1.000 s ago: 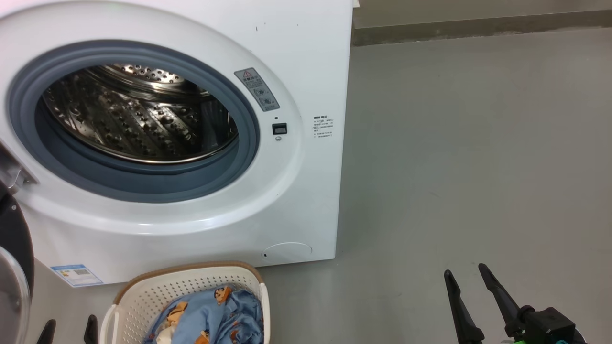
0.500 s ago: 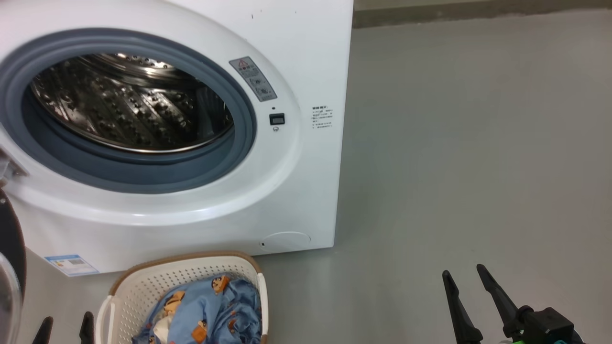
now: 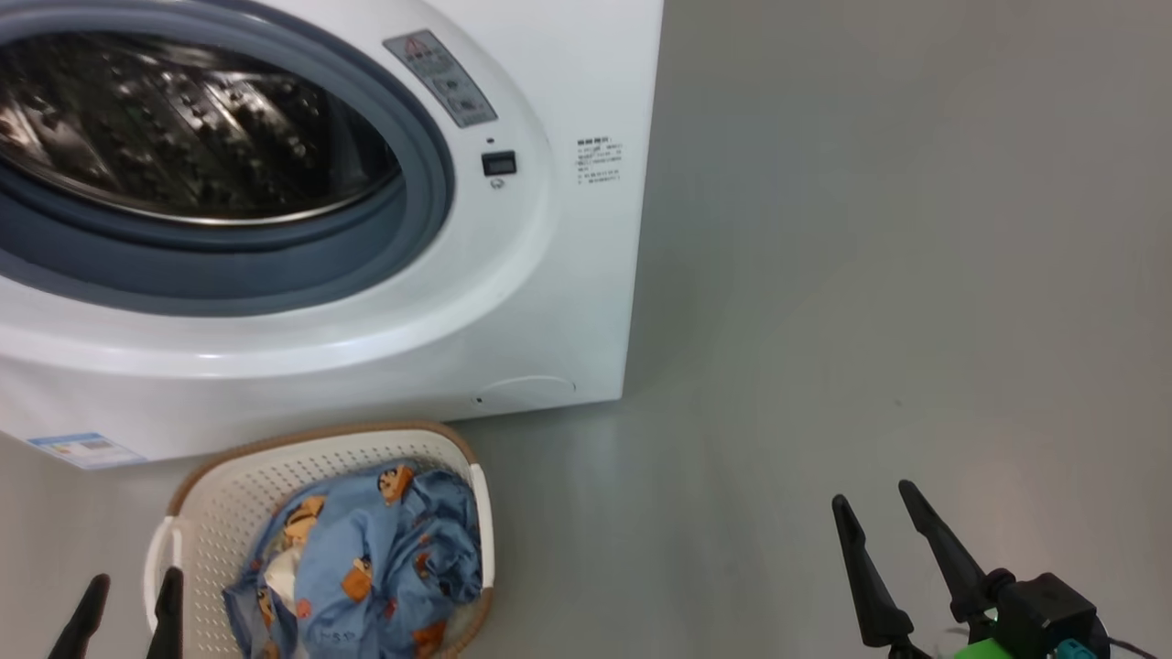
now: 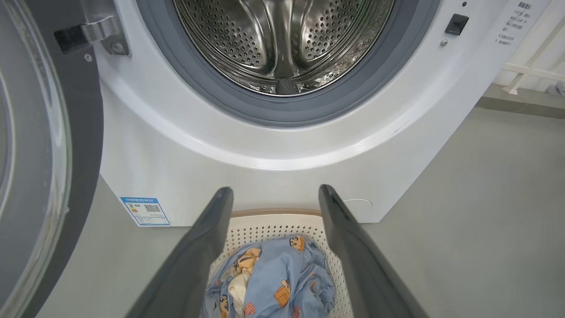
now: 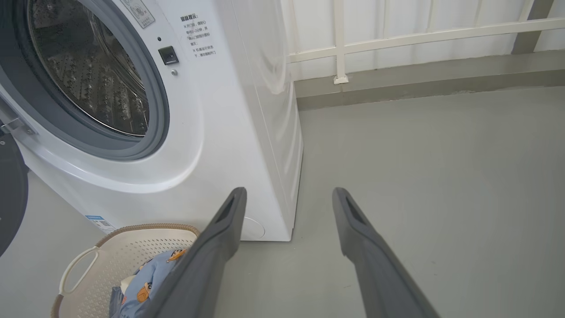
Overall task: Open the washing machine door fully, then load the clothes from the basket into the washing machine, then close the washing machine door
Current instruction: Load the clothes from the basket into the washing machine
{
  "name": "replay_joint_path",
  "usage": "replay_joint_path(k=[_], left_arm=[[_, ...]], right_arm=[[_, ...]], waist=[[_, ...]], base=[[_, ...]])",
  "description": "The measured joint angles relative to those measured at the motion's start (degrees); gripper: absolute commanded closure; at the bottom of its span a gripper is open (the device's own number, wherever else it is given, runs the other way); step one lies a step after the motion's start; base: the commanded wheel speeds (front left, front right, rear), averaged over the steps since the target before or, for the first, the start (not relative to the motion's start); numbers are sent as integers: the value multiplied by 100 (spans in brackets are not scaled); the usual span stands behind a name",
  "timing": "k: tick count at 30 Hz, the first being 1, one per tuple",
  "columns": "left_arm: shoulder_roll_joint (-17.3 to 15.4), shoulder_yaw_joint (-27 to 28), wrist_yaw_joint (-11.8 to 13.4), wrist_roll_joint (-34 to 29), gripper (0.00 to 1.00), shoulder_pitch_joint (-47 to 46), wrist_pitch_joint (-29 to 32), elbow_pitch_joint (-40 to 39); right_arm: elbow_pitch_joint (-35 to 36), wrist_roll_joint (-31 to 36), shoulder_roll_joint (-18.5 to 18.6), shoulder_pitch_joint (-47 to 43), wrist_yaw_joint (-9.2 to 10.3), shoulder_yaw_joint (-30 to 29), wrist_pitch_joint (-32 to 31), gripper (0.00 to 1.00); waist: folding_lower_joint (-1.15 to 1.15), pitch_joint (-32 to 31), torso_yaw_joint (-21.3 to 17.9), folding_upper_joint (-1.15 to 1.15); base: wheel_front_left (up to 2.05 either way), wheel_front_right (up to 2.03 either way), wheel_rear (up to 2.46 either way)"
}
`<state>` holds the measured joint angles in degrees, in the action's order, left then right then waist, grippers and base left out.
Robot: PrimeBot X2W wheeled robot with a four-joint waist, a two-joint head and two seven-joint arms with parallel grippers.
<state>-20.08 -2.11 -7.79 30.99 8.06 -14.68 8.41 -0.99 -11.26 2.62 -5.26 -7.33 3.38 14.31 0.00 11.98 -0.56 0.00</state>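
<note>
Finding the clothes [image 3: 366, 567] lying bunched in the basket [image 3: 211, 513], light-blue printed fabric over a cream piece, on the floor [image 3: 870, 275] just in front of the washing machine [image 3: 549, 302] and below its open mouth. Noting the washing machine door [image 4: 84, 132] swung out on the left, hanging on its metal hinge [image 4: 97, 33] (whether fully open, hard judging from here). Finding the left gripper [image 3: 134, 578] poised just beside the basket's left handle, fingers spread and empty, and the right gripper [image 3: 872, 494] well apart over bare floor, likewise spread with nothing between. Probably risking a shallow pinch catching only one fold, leaving the cream piece behind, or trailing a loose end over the brown rim and tipping the light basket. Also risking snagging cloth on the grey rubber ring [image 4: 273, 112] rather than clearing it into the steel drum [image 4: 282, 44], or draping fabric across the lip and trapping it under the closing door. Possibly clipping the door's black rim while lifting, being so near on that side.
</note>
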Motion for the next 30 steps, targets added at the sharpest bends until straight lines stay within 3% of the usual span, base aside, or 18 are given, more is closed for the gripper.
replay_joint_path(k=[10, 30], left_arm=[[-527, -659, 0, 531, 0, -407, 1, 301], [-1947, -1663, 0, 1650, 0, -1188, 1, 642]], right_arm=[[333, -2, 1, 99, 0, 182, 0, 0], [1211, -153, 0, 173, 0, 530, 1, 0]], waist=[[0, 699, -176, 0], [0, 2338, -851, 0]], base=[[0, 0, 0], [0, 0, 0]])
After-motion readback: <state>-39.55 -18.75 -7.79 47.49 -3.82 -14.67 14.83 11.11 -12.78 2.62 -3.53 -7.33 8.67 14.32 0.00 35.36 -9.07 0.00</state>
